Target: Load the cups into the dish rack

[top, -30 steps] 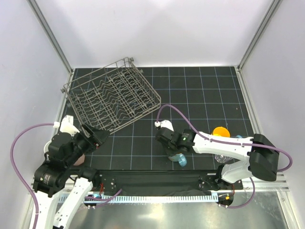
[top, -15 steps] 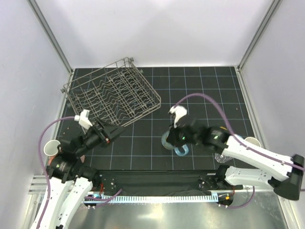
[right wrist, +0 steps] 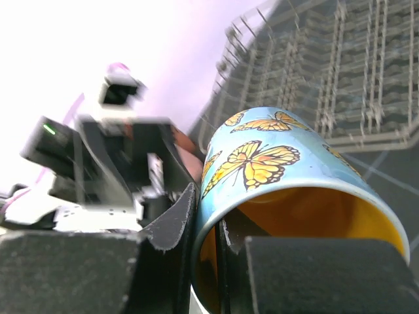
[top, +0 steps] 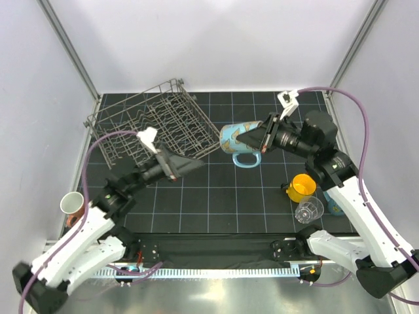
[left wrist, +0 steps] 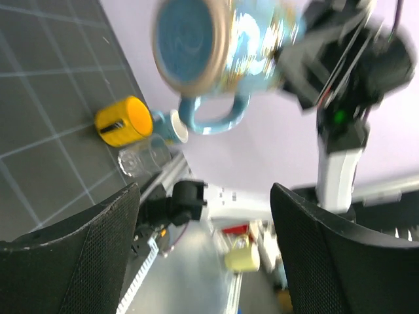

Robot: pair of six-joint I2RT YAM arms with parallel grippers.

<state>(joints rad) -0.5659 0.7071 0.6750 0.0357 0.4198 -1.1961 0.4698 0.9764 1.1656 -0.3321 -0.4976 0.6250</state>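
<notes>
R pincer [top: 254, 138] grips mug [top: 234, 136] rim, just beside rack [top: 200, 114] corner.

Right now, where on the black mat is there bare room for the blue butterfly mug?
Widest bare patch of black gridded mat: front centre, bordered by the left gripper, the round yellow cup and the near edge. Another: far edge, between the grey wire dish rack and the right arm. Crowded near right: yellow cup beside clear tumbler.
</notes>
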